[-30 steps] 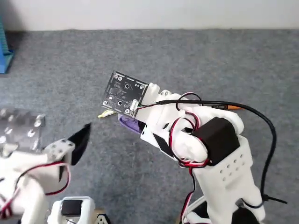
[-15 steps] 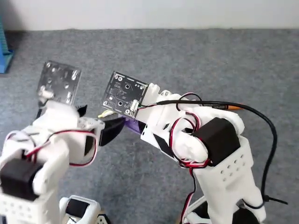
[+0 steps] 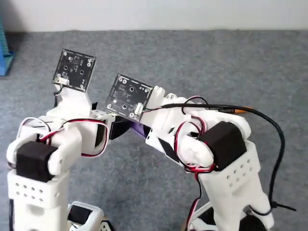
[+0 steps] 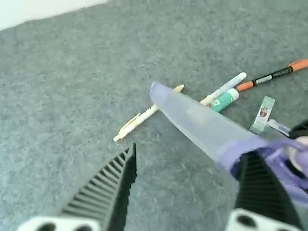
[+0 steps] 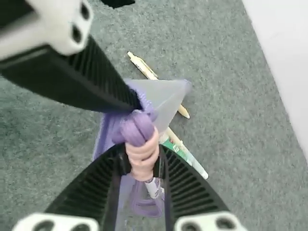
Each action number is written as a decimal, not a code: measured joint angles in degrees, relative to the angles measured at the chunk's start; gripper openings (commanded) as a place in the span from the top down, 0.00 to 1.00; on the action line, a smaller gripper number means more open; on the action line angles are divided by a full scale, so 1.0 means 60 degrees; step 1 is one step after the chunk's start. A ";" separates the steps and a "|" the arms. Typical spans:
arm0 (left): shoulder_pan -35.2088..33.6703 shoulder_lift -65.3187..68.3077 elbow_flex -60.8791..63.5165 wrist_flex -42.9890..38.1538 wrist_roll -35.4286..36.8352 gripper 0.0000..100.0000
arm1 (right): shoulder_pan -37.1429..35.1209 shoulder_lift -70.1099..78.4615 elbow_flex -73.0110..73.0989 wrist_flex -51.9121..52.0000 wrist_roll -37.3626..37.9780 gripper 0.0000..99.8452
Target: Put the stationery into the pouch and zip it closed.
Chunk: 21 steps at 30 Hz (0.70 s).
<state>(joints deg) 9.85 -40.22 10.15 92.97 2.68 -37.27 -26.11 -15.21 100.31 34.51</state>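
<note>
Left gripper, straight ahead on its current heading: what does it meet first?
Most likely the pouch, held by the right gripper: it crosses just ahead of the left gripper, between its open jaws. Depth is unclear; if it misses, the yellow pen on the carpet comes next.

The table [image 3: 202, 57] is covered in grey cloth that looks fuzzy and a bit rough, like felt. The pouch [image 4: 202, 122] is soft, cloudy plastic you can partly see through, and its purple edge looks like cloth. The pink tab [image 5: 143, 159] on it looks smooth and rubbery. The yellow pen [image 4: 137, 120], the orange and black pen [image 4: 276, 73] and the green and white pen [image 4: 224, 100] are smooth plastic. The left arm [image 3: 48, 159] and the right arm [image 3: 226, 168] are white plastic, not shiny. Their jaws are black plastic with little ridges. The wires [image 3: 185, 139] have smooth red and black coats. The dark boards [image 3: 74, 70] look hard and a bit shiny, with small metal dots.
</note>
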 measured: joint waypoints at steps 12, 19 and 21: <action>-0.0015 0.0015 0.1788 -0.0440 0.0015 0.99 | 0.0117 -0.1289 0.1963 0.0029 0.0044 0.99; 0.0000 0.0015 0.1905 -0.0059 0.0015 0.99 | 0.1626 -0.2623 0.3062 0.0029 0.0952 0.99; 0.0015 0.0015 0.2037 0.0205 0.0015 0.99 | 0.2125 -0.3092 0.3458 0.0029 0.1304 0.99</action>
<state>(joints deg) 9.93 -40.13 22.37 94.20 2.77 -24.53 -44.66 5.54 100.48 42.33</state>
